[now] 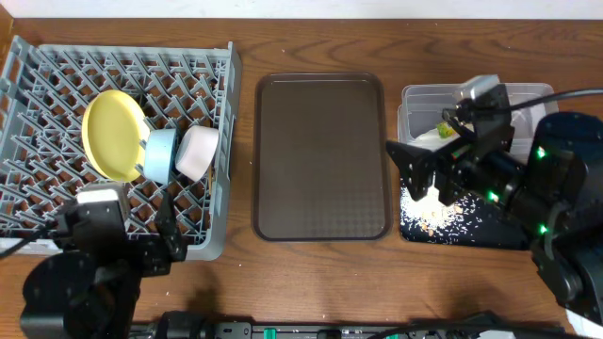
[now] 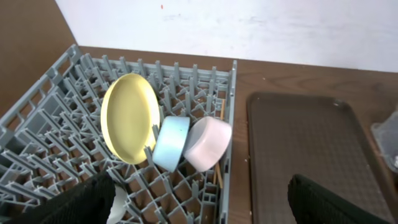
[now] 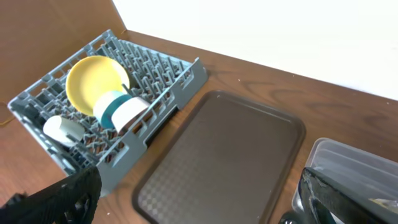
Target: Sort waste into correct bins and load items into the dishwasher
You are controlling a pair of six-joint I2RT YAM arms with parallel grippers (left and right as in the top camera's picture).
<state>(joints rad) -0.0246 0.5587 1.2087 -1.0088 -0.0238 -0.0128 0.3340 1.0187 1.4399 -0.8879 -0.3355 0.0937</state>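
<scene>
The grey-blue dishwasher rack (image 1: 38,113) at the left holds the yellow plate (image 1: 114,135), the light-blue bowl (image 1: 158,156) and the white bowl (image 1: 197,153), all on edge. In the right wrist view the small white cup (image 3: 62,129) sits at the rack's front. A chopstick (image 2: 217,177) lies by the rack's right wall. My left gripper (image 2: 199,208) hangs open over the rack's front edge, holding nothing. At the right, the clear tub (image 1: 415,99) holds the green-and-yellow wrapper (image 1: 443,129). Rice crumbs (image 1: 441,218) lie in the black tray (image 1: 490,235). My right gripper (image 1: 429,174) is open and empty above both bins' left side.
The dark-brown serving tray (image 1: 320,155) lies between rack and bins with nothing on it. Both arm bases stand along the table's front edge. A cable runs off the right arm toward the far right.
</scene>
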